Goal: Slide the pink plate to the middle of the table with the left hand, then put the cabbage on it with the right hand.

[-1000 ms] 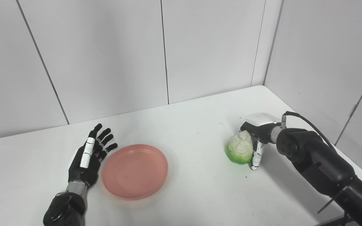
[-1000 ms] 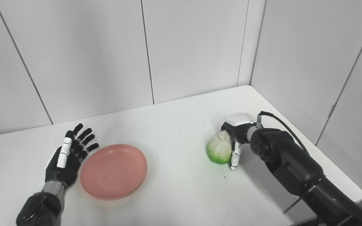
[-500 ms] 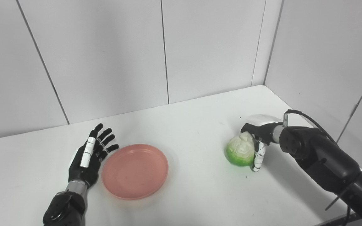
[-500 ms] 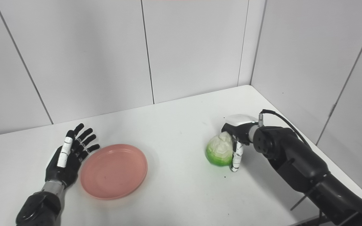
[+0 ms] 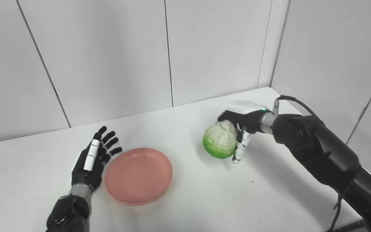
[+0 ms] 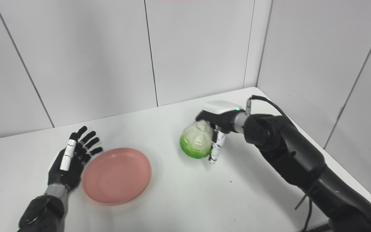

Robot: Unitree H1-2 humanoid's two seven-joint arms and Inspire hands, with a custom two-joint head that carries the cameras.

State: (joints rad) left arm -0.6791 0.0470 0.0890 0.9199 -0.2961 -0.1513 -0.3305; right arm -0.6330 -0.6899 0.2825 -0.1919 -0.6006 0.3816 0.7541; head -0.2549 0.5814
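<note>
In the left eye view, the right hand (image 5: 242,124) gripped the round pale-green cabbage (image 5: 219,139) above the white bench (image 5: 204,193), right of the round pink plastic plate (image 5: 138,175).

In the right eye view, the left hand (image 6: 69,164) lay beside the plate, fingers (image 6: 89,141) spread, holding nothing.

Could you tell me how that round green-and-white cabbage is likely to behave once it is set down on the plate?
The round green-and-white cabbage, held by the right hand, looks rigid and probably light. Its rounded shape may roll, though the shallow pink plate has a raised rim.
</note>
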